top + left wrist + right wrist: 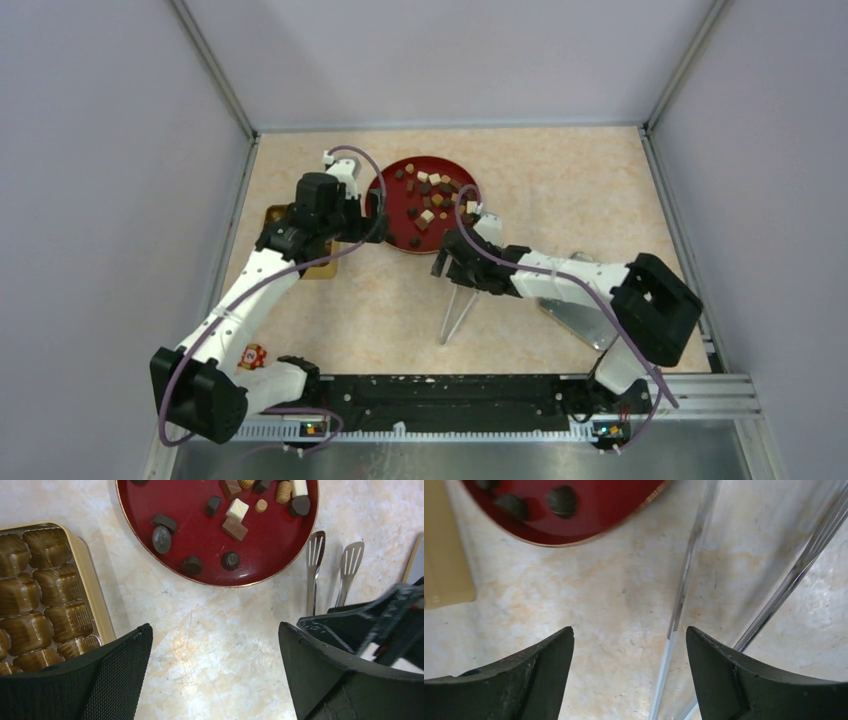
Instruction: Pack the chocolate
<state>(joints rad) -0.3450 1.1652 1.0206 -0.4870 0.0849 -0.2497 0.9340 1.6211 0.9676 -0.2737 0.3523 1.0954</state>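
Observation:
The chocolate [428,198] is several small dark, tan and cream pieces lying on a round red plate [392,232]. It also shows in the left wrist view [236,511], on the plate [200,535]. A gold tin [92,580] with brown ribbed cells lies left of the plate. My left gripper [362,228] is open and empty, well above bare table [215,635] between tin and plate. My right gripper [447,262] is open just below the plate. In the right wrist view [630,635], one arm of the metal tongs [679,605] lies between its fingers, not clamped.
The tongs [458,312] lie on the table in front of the plate, tips toward it [315,555]. A shiny metal piece [580,318] lies under the right arm. A small red and yellow object [252,355] sits near the left base. Walls enclose the table.

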